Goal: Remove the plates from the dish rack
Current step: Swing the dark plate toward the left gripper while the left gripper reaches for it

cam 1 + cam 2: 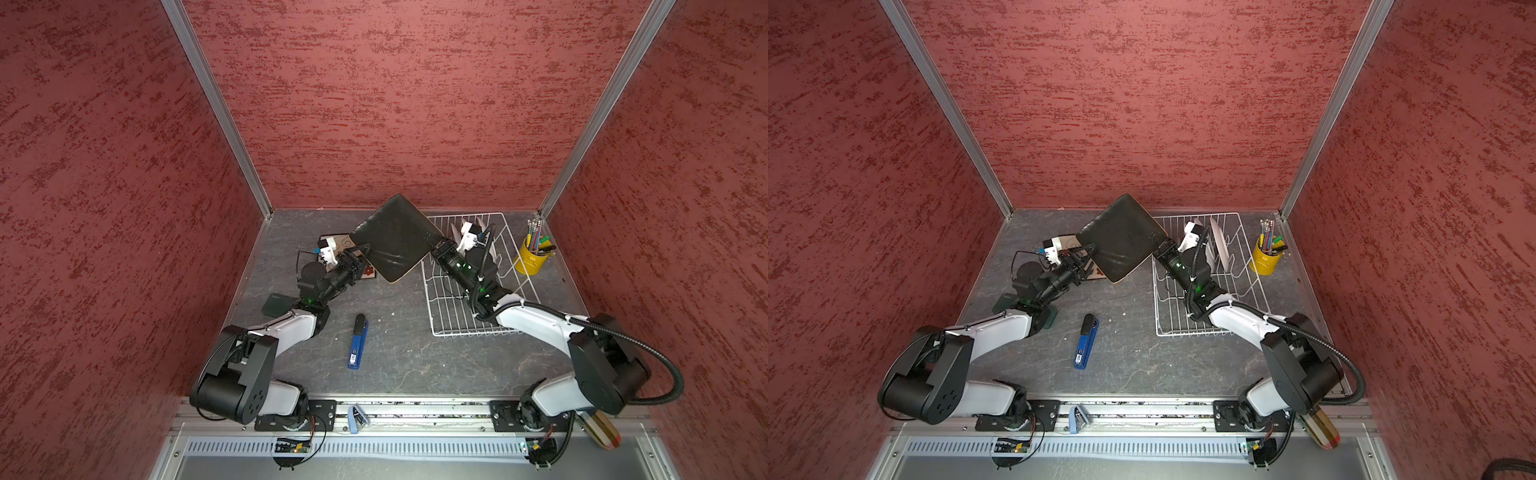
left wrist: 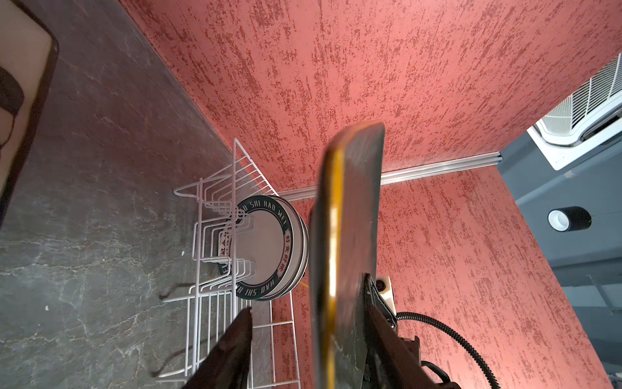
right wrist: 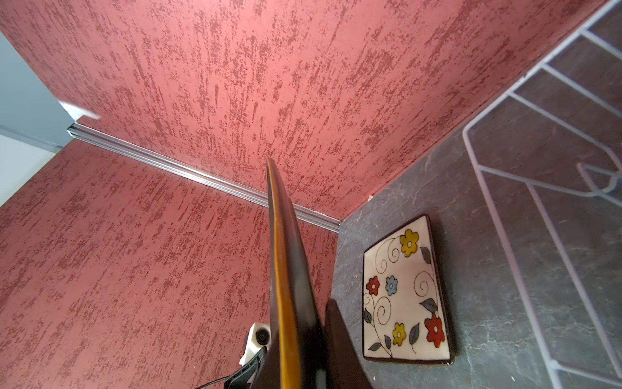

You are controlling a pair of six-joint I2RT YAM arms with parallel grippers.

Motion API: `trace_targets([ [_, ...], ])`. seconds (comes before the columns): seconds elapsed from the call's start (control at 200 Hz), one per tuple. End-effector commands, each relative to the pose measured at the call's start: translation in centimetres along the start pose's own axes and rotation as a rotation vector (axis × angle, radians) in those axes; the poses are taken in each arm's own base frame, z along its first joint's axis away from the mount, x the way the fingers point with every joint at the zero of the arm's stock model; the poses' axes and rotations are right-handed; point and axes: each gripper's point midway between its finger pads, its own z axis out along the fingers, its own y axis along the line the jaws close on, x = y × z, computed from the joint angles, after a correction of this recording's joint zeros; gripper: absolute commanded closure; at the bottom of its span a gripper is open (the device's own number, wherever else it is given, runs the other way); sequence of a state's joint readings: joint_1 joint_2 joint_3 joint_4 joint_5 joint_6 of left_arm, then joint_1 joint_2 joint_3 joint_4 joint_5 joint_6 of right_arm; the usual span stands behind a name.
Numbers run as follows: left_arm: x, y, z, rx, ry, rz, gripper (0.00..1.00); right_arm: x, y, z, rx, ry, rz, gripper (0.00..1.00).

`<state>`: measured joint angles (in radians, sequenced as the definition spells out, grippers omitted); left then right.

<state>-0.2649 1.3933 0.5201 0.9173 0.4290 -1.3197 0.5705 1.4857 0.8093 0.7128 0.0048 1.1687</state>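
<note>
Dark brown square plate (image 1: pixel 395 239) held up off the table, pinched at its 3 o'clock edge by the right gripper (image 1: pixel 430 240), left gripper (image 1: pixel 368 252) jaws set apart around its 8 o'clock edge, white rack (image 1: pixel 469 332) at 3 o'clock, round plates (image 2: pixel 266 246) stood inside.

The dark grey worktop (image 1: pixel 399 332) is carrying a white wire dish rack (image 1: pixel 451 303) toward its far right, with a yellow cup (image 1: pixel 531 261) of pens standing beside it in that corner. A flowered square plate (image 3: pixel 404 296) is lying flat far left, a dark green slab (image 1: pixel 276 304) by the left edge, and a blue stapler (image 1: pixel 358 343) mid-worktop.
</note>
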Motion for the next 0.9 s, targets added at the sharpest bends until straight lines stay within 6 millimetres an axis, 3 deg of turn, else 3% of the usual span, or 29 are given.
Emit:
trace_targets([
  [0.0, 0.0, -1.8, 0.3, 0.043, 0.01, 0.043, 0.52, -3.2, 9.0, -1.4, -0.315, -0.082, 0.068, 1.0],
  [0.195, 0.0, -1.9, 0.5, 0.036, 0.02, 0.053, 0.59, -3.2, 9.5, -1.4, -0.322, -0.075, 0.071, 1.0],
  [0.215, 0.0, -1.9, 0.5, 0.034, 0.021, 0.054, 0.6, -2.8, 8.6, -0.8, -0.303, -0.066, 0.072, 1.0],
  [0.521, 0.5, -1.8, 0.6, 0.019, 0.038, 0.065, 0.63, -2.7, 8.4, 0.1, -0.292, -0.057, 0.088, 1.0],
  [0.892, 1.0, -1.8, 0.8, 0.019, 0.045, 0.067, 0.79, -2.7, 8.3, 0.3, -0.324, -0.061, 0.136, 1.0],
])
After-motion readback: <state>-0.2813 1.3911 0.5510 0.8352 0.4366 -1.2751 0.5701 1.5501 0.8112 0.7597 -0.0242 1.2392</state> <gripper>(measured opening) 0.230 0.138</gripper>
